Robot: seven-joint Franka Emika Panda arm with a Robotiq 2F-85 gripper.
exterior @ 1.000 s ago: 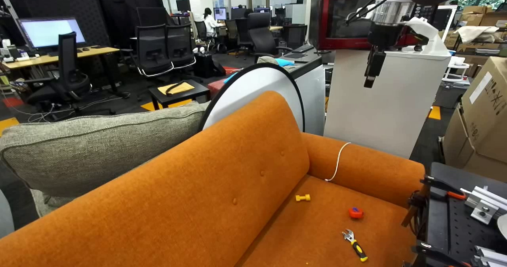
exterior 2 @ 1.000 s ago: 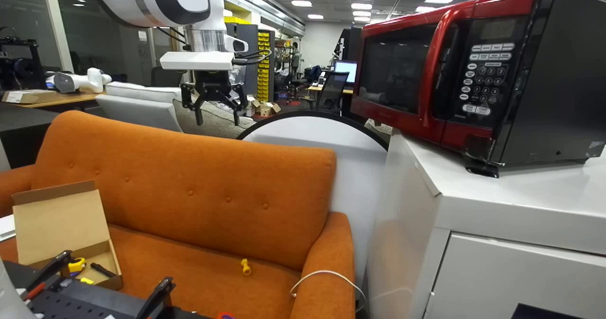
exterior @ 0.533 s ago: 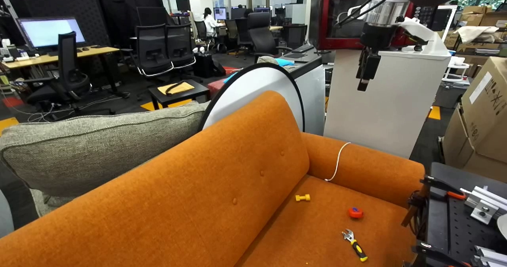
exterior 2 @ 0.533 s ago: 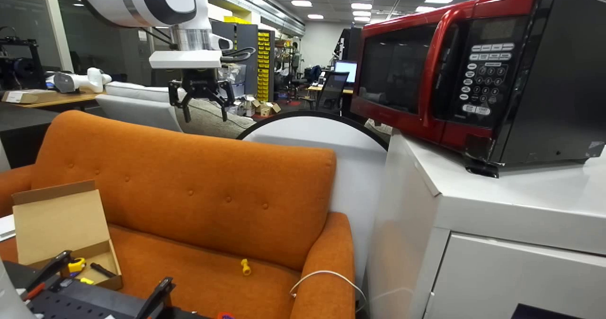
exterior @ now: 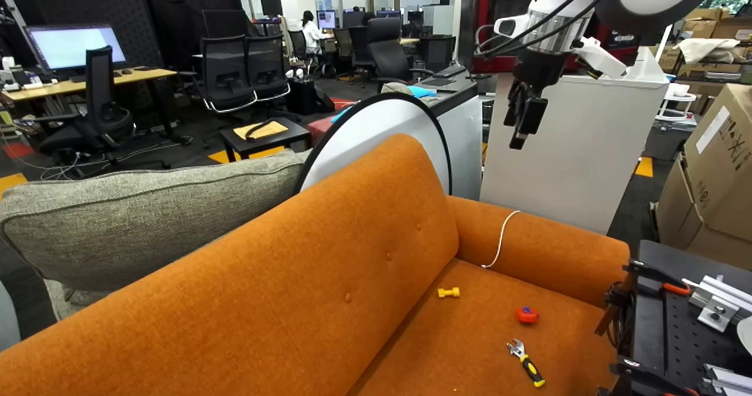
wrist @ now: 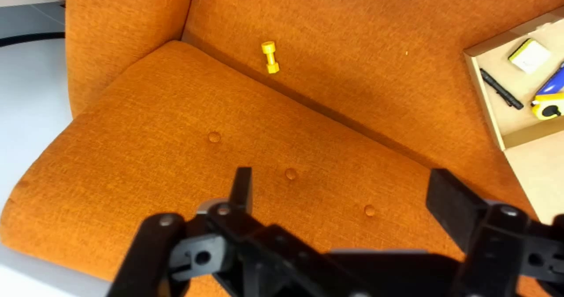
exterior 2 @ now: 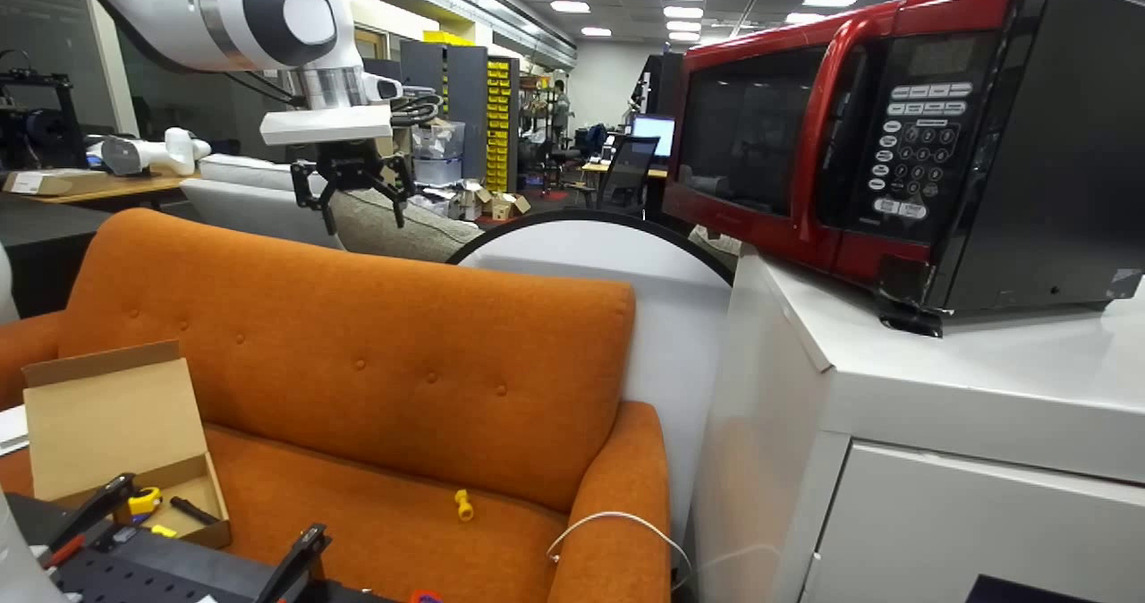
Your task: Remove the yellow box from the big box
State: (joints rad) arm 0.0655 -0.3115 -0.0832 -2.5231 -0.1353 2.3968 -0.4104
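Observation:
The big box is an open cardboard box on the sofa seat; its raised lid point(exterior 2: 116, 424) shows in an exterior view, and its inside point(wrist: 511, 123) shows at the right edge of the wrist view. In it lie a yellow tape measure point(wrist: 547, 107) and a small white block with a yellow side point(wrist: 531, 57). I cannot tell which one is the yellow box. My gripper point(wrist: 341, 178) is open and empty. In both exterior views the gripper point(exterior 2: 365, 218) point(exterior: 520, 134) hangs in the air, above and apart from the sofa and box.
The box also holds a black pen point(wrist: 501, 89) and a blue item point(wrist: 554, 82). On the orange sofa point(exterior: 376, 225) lie a yellow bolt-like piece point(exterior: 449, 292), a red item point(exterior: 527, 315) and a wrench point(exterior: 526, 363). A red microwave point(exterior 2: 760, 129) stands on a white cabinet point(exterior 2: 948, 361).
The arm and gripper have moved left in both exterior views. The gripper has stayed open. The box and the things on the sofa have not moved.

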